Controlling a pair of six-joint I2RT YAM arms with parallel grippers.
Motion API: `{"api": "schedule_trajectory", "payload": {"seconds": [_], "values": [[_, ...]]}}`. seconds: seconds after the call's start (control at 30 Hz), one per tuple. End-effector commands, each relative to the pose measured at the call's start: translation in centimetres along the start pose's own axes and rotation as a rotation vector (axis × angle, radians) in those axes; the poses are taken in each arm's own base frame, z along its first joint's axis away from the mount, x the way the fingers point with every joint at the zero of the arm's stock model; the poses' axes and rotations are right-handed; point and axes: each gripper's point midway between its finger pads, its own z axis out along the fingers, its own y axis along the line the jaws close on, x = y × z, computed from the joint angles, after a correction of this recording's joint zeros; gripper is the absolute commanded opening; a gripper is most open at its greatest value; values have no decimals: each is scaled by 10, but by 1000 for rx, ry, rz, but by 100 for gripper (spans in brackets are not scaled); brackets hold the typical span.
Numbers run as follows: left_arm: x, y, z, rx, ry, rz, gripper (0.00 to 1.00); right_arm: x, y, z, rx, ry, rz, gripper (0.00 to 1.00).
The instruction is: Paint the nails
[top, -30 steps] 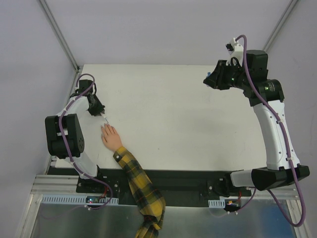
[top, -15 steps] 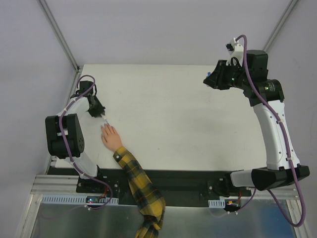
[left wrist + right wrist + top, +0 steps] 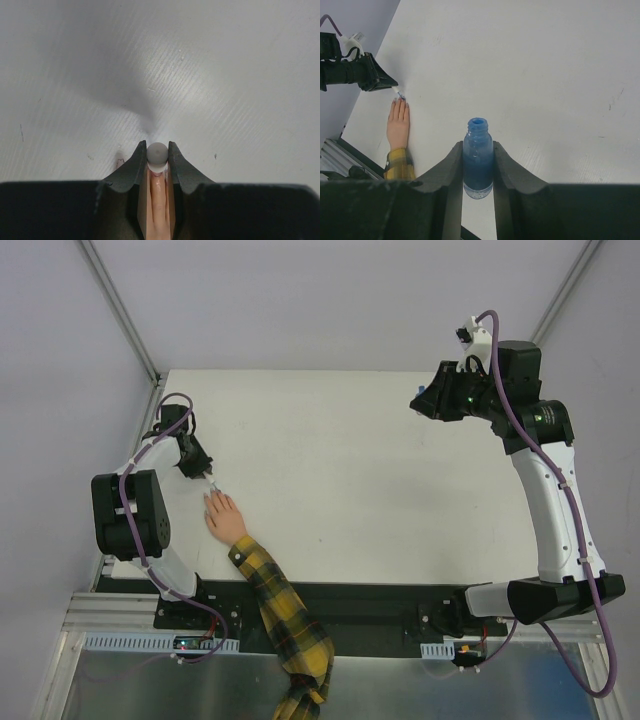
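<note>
Right wrist view: tiny, likely stiff fingernails (image 3: pixel 400 101) on a probably light peach toy palm (image 3: pixel 398 127), near-left on the desk (image 3: pixel 545 75), want feather strokes, no grip, from the slim brush (image 3: pixel 397 91) clamped in the left hand (image 3: pixel 390 84); the right hand (image 3: pixel 478 149) clamps an open blue bottle (image 3: pixel 478 131).

- The right end effector (image 3: pixel 478 146) clamps an uncapped bottle (image 3: pixel 478 162) of blue liquid, upright above the white bench (image 3: pixel 545 75).
- Far left, a small hand (image 3: pixel 398 123) in a plaid sleeve (image 3: pixel 399 165) lies flat — nails (image 3: pixel 400 100) too small to judge.
- The left end effector (image 3: pixel 390 84) holds a white applicator (image 3: pixel 398 92) at its fingertips.
</note>
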Motion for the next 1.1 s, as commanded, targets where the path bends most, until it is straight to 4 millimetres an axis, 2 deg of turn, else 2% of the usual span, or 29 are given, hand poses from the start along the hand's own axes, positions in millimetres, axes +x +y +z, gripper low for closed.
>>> {"api": "schedule_trajectory", "payload": {"seconds": [0.0, 0.6, 0.83, 1.07], "values": [[-10, 1, -15, 7, -40, 5, 0, -14, 8, -8, -29, -50, -1, 0], [-5, 7, -15, -6, -31, -3, 0, -15, 9, -7, -36, -48, 5, 0], [-9, -2, -10, 29, -15, -22, 0, -15, 10, -7, -42, -49, 8, 0], [-9, 0, -7, 17, -16, -13, 0, -15, 10, -7, -42, -48, 9, 0]]}}
